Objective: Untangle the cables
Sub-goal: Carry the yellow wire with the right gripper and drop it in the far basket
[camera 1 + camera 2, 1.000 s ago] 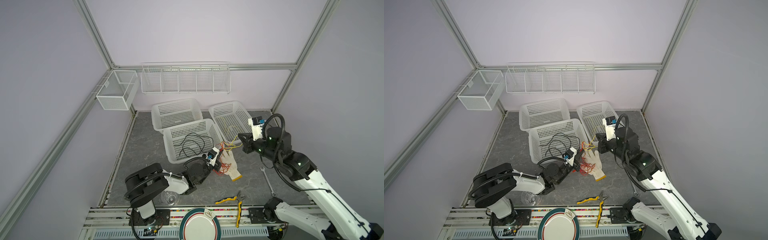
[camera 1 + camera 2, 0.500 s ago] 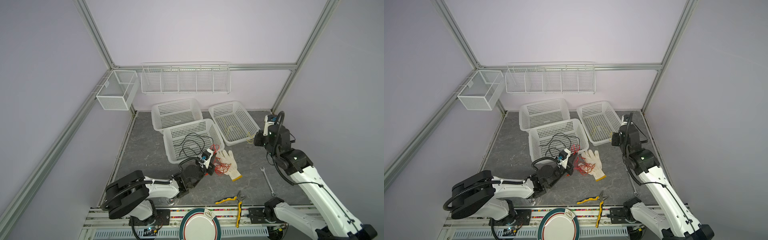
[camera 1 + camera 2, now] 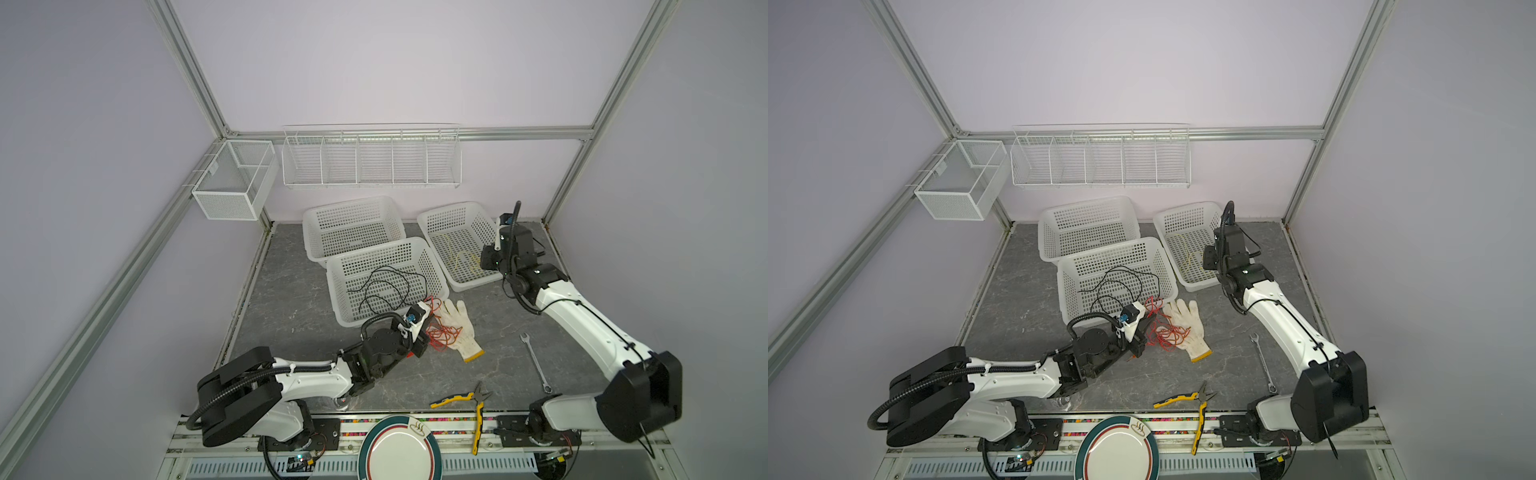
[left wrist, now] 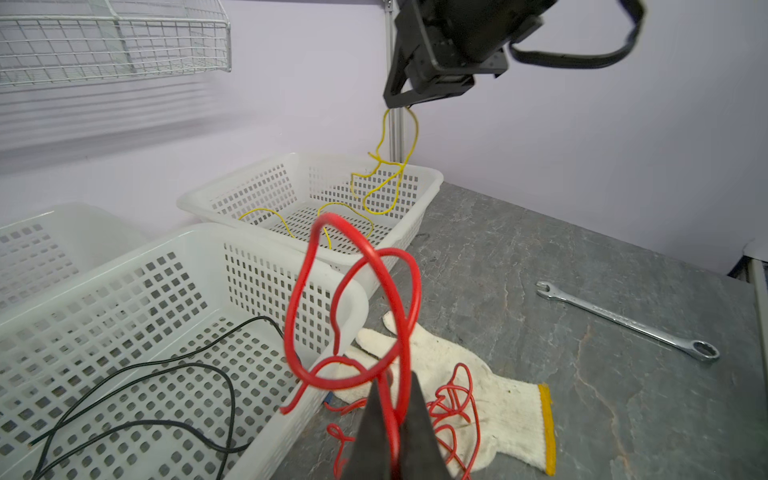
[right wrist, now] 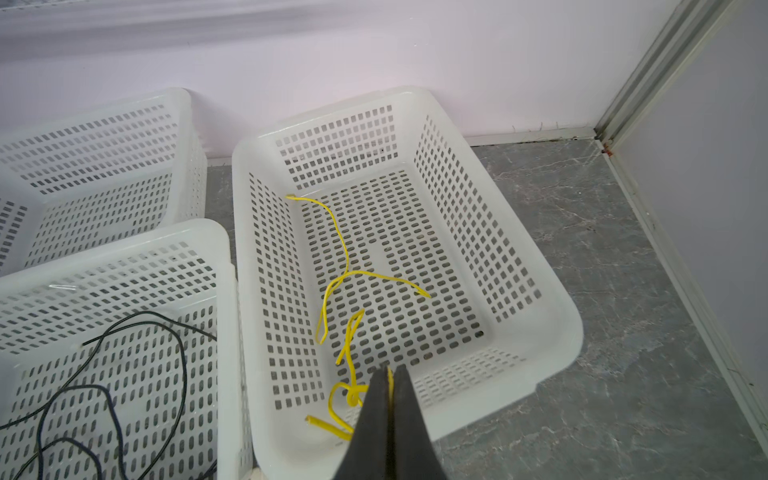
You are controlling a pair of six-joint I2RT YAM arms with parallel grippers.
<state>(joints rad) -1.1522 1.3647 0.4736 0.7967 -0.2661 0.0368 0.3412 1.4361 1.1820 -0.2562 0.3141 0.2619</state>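
Three baskets (image 3: 374, 257), cables (image 4: 372, 252) in three colours, one glove (image 3: 467, 340), one wrench (image 3: 536, 363)

Grey veined bench (image 3: 291, 299), white slotted baskets (image 3: 374, 248), red cable (image 4: 299, 286), yellow cable (image 5: 346, 253), black cable (image 5: 183, 365), cream glove (image 3: 461, 328) with yellow cuff.

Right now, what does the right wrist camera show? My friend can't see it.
Shut black jaws pinch a thin yellow cable that trails into a white perforated plastic basket on a grey stone-look table. A thin black cable loops in the similar basket beside it.
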